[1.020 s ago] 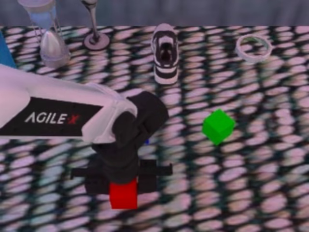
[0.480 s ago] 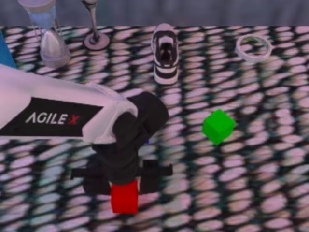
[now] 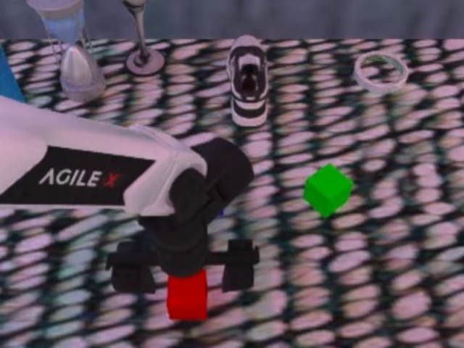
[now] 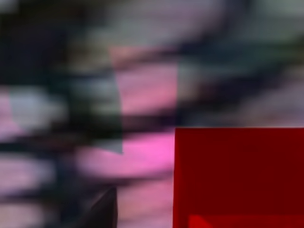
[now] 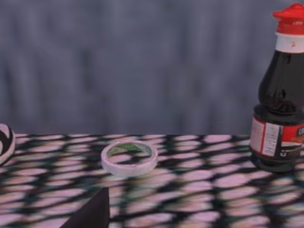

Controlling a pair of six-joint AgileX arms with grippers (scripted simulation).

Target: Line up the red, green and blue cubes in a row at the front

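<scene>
Three cubes are counted: one blue cube near the centre, mostly hidden by the left arm, one red cube [image 3: 187,295] at 7 o'clock near the front edge, edges square to it, and one green cube [image 3: 327,189] at 3 o'clock, turned diagonally. The left gripper [image 3: 185,264] is spread wide above the red one.

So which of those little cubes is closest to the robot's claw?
The bright red matte cube, between the left end effector's open fingers; the bright green cube sits apart.
</scene>
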